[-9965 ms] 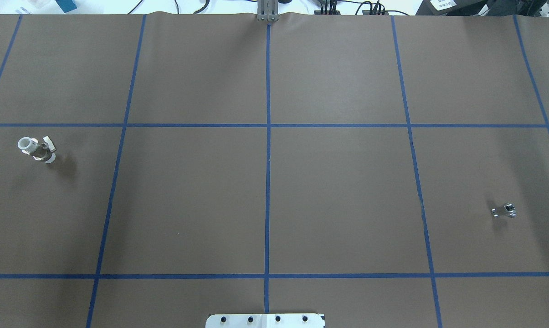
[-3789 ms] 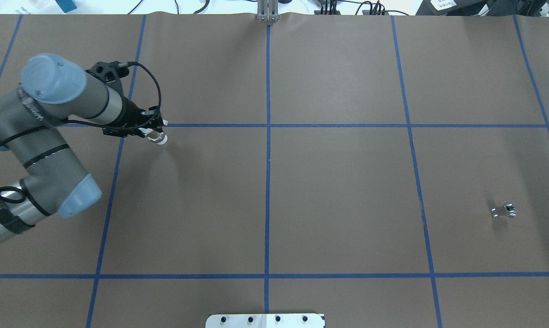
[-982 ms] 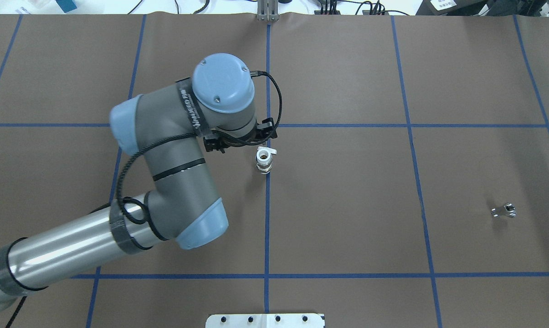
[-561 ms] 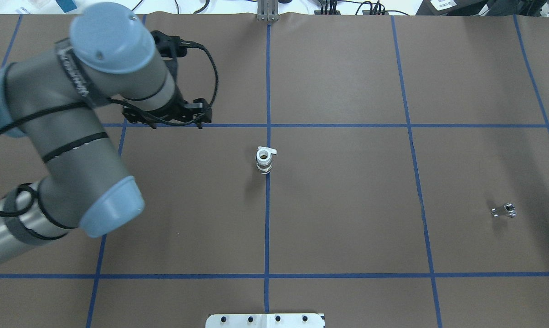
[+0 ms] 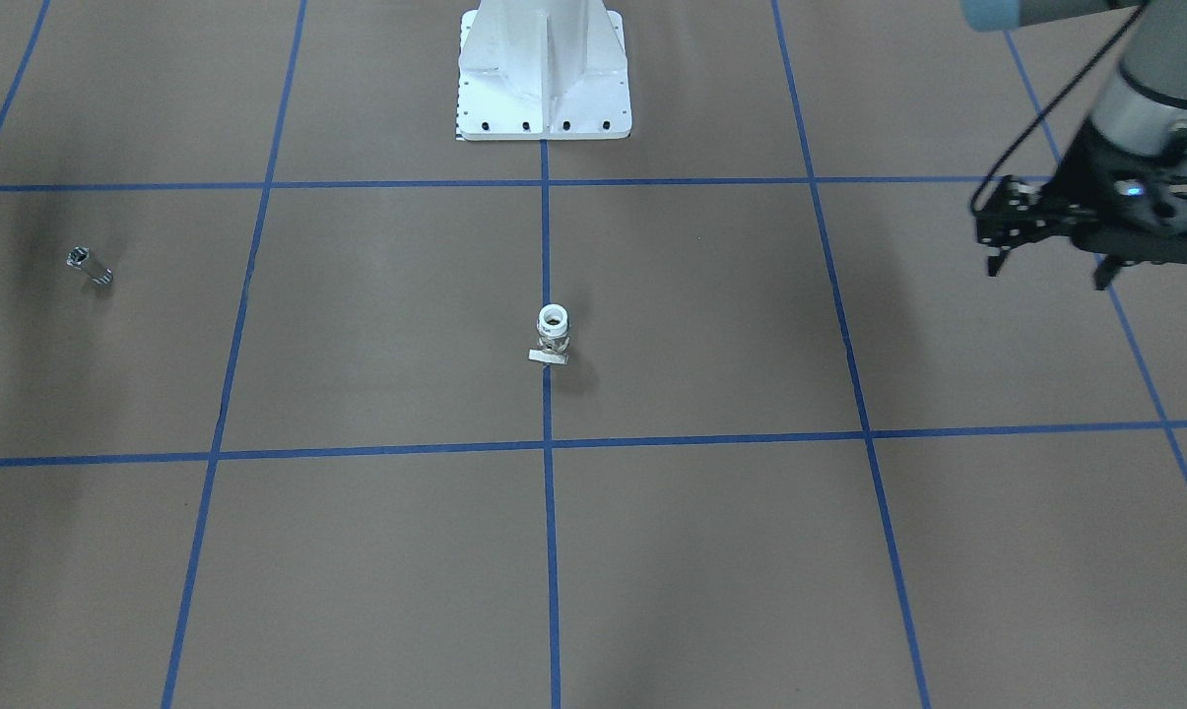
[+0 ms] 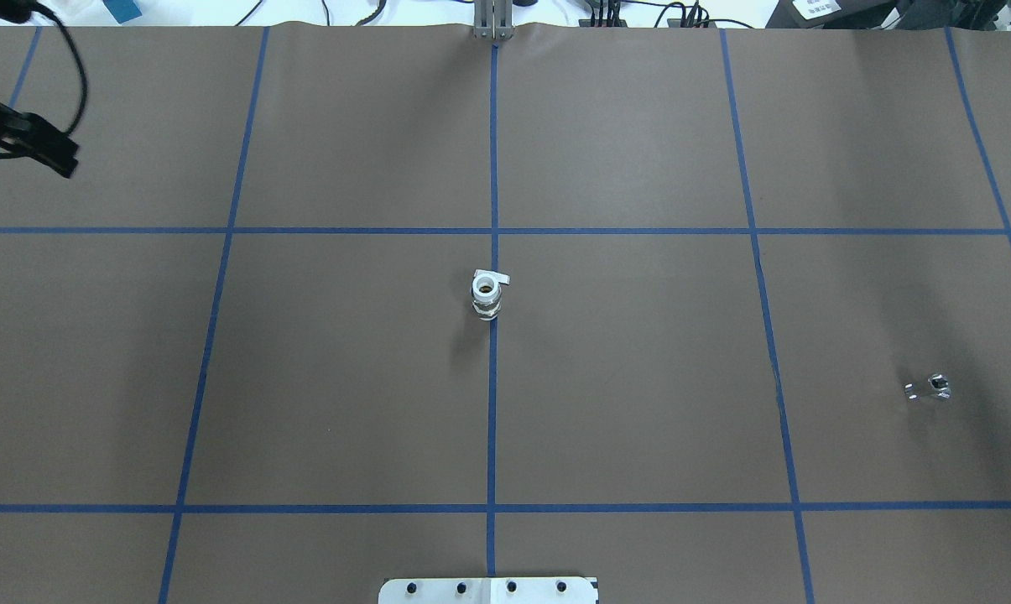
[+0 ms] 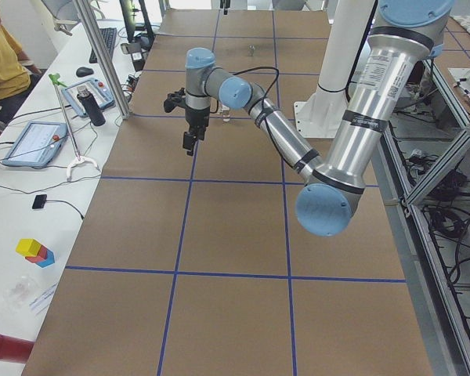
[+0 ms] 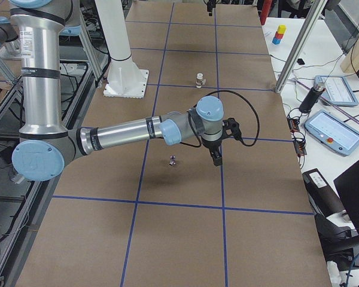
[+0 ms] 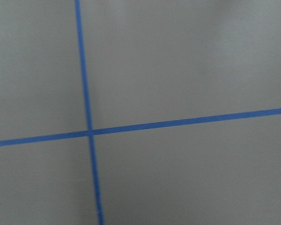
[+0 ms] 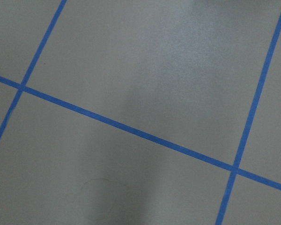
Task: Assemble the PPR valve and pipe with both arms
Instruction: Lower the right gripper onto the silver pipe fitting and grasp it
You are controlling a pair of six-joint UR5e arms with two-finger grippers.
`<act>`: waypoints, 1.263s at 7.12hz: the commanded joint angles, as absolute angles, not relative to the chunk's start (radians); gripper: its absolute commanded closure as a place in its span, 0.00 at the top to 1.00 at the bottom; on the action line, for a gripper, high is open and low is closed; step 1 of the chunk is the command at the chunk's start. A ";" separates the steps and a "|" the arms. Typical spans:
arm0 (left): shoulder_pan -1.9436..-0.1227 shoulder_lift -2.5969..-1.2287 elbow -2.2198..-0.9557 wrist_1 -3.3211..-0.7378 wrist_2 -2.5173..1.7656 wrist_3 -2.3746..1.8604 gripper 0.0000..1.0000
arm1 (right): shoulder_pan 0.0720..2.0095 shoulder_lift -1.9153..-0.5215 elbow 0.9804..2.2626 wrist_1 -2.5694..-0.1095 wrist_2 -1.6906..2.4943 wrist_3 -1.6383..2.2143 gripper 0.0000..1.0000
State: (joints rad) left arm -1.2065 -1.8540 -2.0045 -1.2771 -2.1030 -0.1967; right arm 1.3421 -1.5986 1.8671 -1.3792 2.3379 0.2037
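Midway across the brown counter point(image 6: 639, 377) the white-and-metal PPR valve point(image 6: 487, 295) stands upright and free, well apart from the small silvery pipe fitting point(image 6: 930, 388); the left tool point(image 5: 1049, 272) hangs empty with fingers spread, the right tool point(image 8: 216, 156) is open and empty too, so fetching and joining seem left to do.

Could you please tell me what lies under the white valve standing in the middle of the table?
The valve stands upright on the brown table cover, right on the central blue tape line. Its base hides the tape directly beneath; nothing else shows under it.
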 commanded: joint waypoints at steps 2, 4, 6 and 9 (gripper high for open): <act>-1.587 -1.750 -1.777 -1.293 -2.256 0.407 1.00 | 1.125 -1.707 1.994 -1.337 2.171 0.442 1.00; -1.618 -1.695 -1.747 -1.360 -2.249 0.420 1.00 | 1.051 -1.872 1.994 -1.089 2.151 0.552 1.00; -1.621 -1.675 -1.749 -1.397 -2.252 0.419 1.00 | 0.880 -1.891 1.991 -1.004 2.016 0.700 0.99; -1.618 -1.675 -1.749 -1.399 -2.253 0.411 1.00 | 0.790 -1.921 1.973 -0.973 1.970 0.696 0.79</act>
State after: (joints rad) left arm -1.6185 -1.6761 -1.7487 -1.3972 -2.2531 0.4125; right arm 0.8190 -1.9143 1.9841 -0.9791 1.9855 0.6970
